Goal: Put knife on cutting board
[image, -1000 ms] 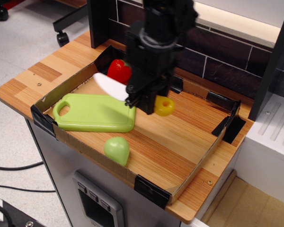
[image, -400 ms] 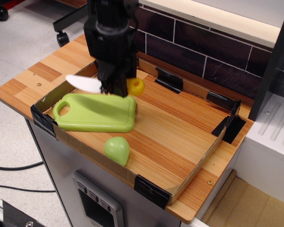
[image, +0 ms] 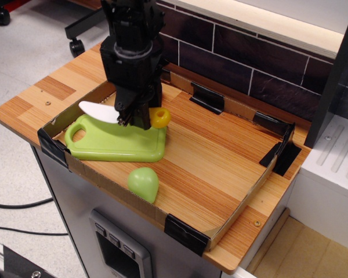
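Observation:
The cutting board [image: 113,145] is a light-green rectangle with a loop handle, lying at the front left of the cardboard-rimmed tray. My black gripper [image: 134,120] hangs just above its rear edge, shut on the knife [image: 98,112]. The knife's white blade sticks out to the left over the board. Its yellow handle end with a hole [image: 160,117] sticks out to the right. The knife is held a little above the board; I cannot tell if it touches.
A small rounded light-green toy fruit [image: 143,182] sits on the tray's front edge. The cardboard tray wall [image: 243,202] has black corner clips [image: 281,153]. A dark brick wall [image: 238,58] stands behind. A white unit [image: 336,174] stands at the right.
My gripper carried the knife left from the tray's middle to over the board, then lowered it toward the board. The red toy at the back is now hidden behind the arm.

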`<action>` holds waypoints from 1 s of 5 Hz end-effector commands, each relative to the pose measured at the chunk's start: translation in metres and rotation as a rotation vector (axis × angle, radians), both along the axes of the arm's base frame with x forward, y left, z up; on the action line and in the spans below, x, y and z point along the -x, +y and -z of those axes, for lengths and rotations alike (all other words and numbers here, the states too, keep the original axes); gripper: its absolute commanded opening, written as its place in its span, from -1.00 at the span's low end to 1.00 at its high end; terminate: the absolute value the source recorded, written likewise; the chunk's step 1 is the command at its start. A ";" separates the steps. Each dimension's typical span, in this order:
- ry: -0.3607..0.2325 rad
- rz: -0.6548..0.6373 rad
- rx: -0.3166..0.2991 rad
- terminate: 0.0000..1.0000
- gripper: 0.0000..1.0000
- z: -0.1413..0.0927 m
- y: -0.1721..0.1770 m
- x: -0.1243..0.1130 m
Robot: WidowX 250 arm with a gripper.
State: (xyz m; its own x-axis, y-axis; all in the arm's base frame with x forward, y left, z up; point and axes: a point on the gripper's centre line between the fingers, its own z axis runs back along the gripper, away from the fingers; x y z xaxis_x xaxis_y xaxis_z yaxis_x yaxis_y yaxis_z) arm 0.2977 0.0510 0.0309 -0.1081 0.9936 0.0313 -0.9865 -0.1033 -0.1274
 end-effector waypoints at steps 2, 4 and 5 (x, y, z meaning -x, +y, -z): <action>-0.018 0.048 -0.054 -1.00 1.00 -0.008 0.000 0.003; -0.070 0.086 -0.068 -1.00 1.00 -0.054 -0.013 -0.002; -0.105 0.226 -0.062 -1.00 1.00 -0.081 -0.027 -0.016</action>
